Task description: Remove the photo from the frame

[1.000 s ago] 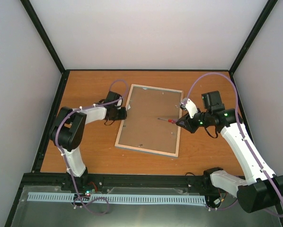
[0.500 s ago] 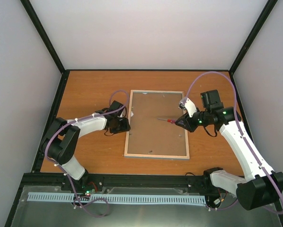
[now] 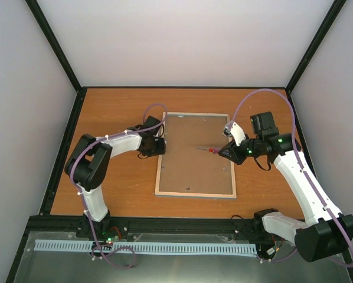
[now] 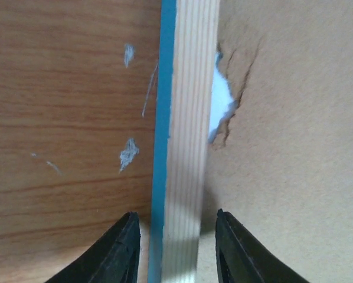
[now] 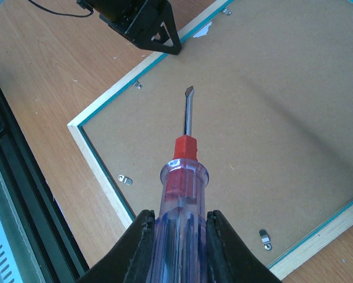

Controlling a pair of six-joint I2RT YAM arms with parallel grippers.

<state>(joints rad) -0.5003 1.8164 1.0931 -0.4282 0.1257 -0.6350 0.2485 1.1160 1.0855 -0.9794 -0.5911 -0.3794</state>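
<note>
The frame lies face down on the table, pale wood edge and brown backing board up. The photo is hidden under the board. My left gripper is open, its jaws on either side of the frame's left rail, one over the table, one over the board. A tear in the board shows a white patch. My right gripper is shut on a screwdriver with a clear and red handle. Its tip hovers over the middle of the board.
Small metal retaining clips sit along the inner edges of the frame's back. A black rail runs along the near table edge, and black posts stand at the back corners. Scuff marks dot the table.
The frame swung square to the table a second ago and has since stayed put. My left gripper slid farther up the left rail. The right gripper with the screwdriver has barely moved.
</note>
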